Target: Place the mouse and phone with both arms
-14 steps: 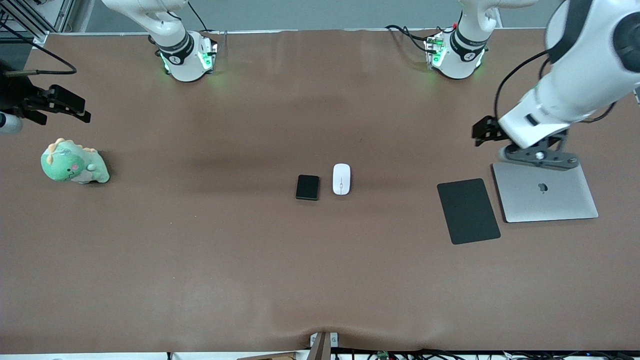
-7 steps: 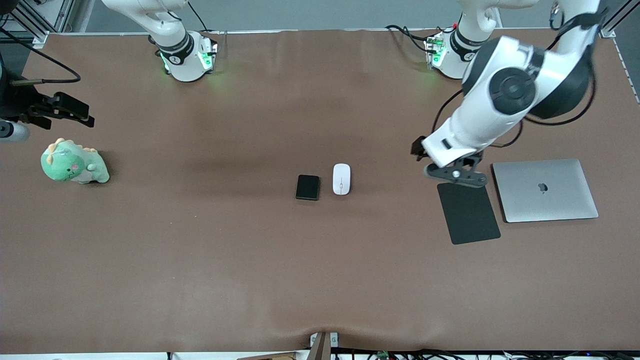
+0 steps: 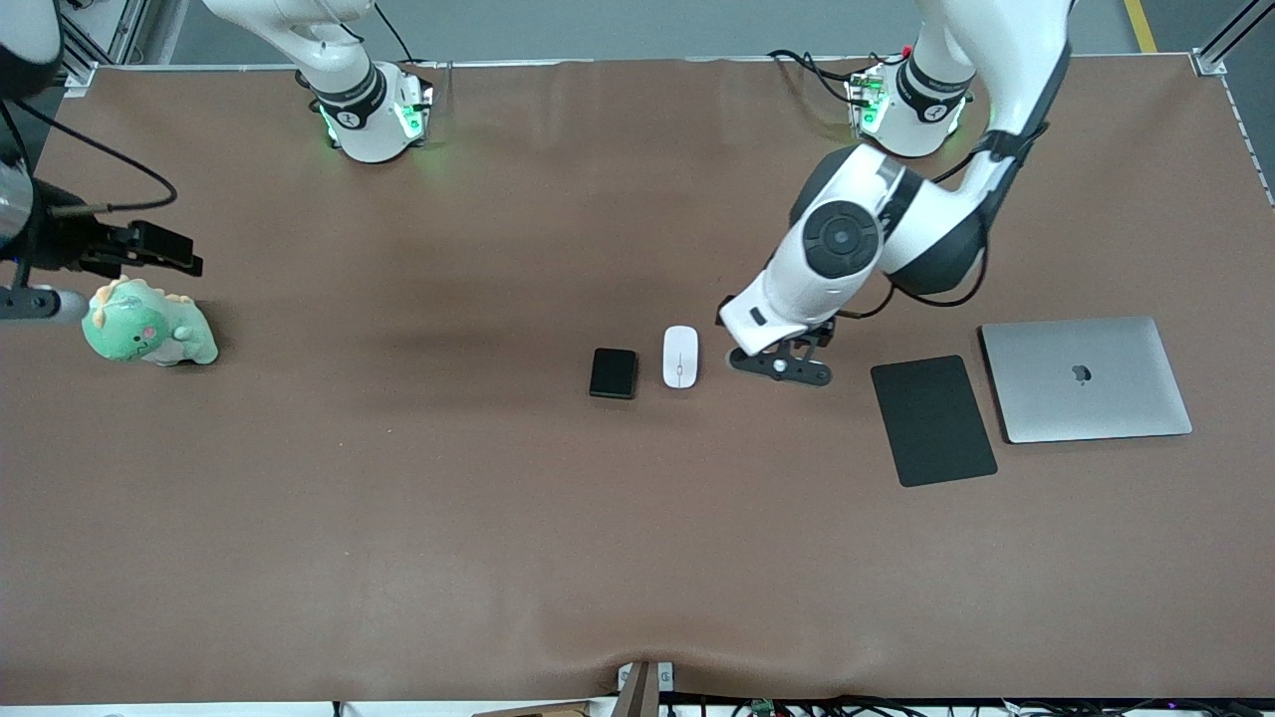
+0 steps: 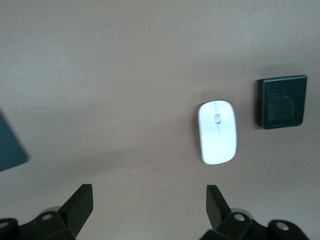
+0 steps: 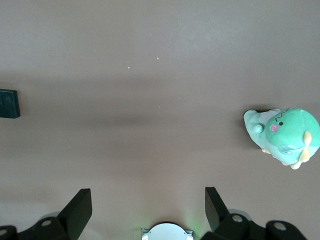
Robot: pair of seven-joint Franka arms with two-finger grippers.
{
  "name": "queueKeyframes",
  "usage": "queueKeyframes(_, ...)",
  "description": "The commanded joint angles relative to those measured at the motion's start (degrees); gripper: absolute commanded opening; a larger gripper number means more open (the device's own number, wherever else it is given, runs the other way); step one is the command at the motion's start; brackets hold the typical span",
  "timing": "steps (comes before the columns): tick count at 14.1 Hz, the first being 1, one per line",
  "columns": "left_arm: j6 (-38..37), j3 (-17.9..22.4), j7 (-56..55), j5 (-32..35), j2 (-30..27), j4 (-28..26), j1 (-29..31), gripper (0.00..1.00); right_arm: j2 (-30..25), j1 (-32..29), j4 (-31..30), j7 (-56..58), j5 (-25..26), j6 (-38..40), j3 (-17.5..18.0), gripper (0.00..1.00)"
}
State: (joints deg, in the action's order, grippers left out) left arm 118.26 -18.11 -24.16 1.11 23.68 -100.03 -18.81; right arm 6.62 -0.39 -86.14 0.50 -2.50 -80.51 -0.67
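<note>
The white mouse [image 3: 680, 356] and the black phone [image 3: 613, 372] lie side by side at the table's middle, the phone toward the right arm's end. My left gripper [image 3: 782, 365] hangs open and empty over bare table beside the mouse, toward the left arm's end. In the left wrist view its fingers [image 4: 80, 207] stand wide apart, with the mouse [image 4: 217, 132] and phone [image 4: 281, 102] ahead of them. My right gripper [image 5: 148, 200] is open and empty at the right arm's end of the table, near a plush toy. The phone's edge [image 5: 9, 103] shows in the right wrist view.
A green plush dinosaur [image 3: 147, 324] sits at the right arm's end, also in the right wrist view [image 5: 285, 135]. A thin matte black pad [image 3: 933, 420] and a closed silver laptop [image 3: 1086, 378] lie at the left arm's end.
My left arm has swung from over the laptop, past the black pad, to just beside the mouse. My right gripper has shifted slightly toward the plush dinosaur.
</note>
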Motion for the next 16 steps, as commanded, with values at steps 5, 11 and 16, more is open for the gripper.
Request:
queueKeyframes(5,10.14,0.10,-14.49,6.35,11.46,3.77,-8.07,0.93,4.01,0.12,1.33,0.21,-0.75,-0.43,1.20,1.00)
queueKeyframes(11,12.50,0.36,-22.24,13.92,16.75,6.69,-10.63,0.83,6.65,5.91,1.15,-4.26,-1.71,-4.29,1.20,1.00)
queueKeyframes(16,15.59,0.53,-22.33,14.71,19.56,6.69,-11.07,0.81,8.93,11.10,1.15,-11.21,-3.30,-7.90,1.20,1.00)
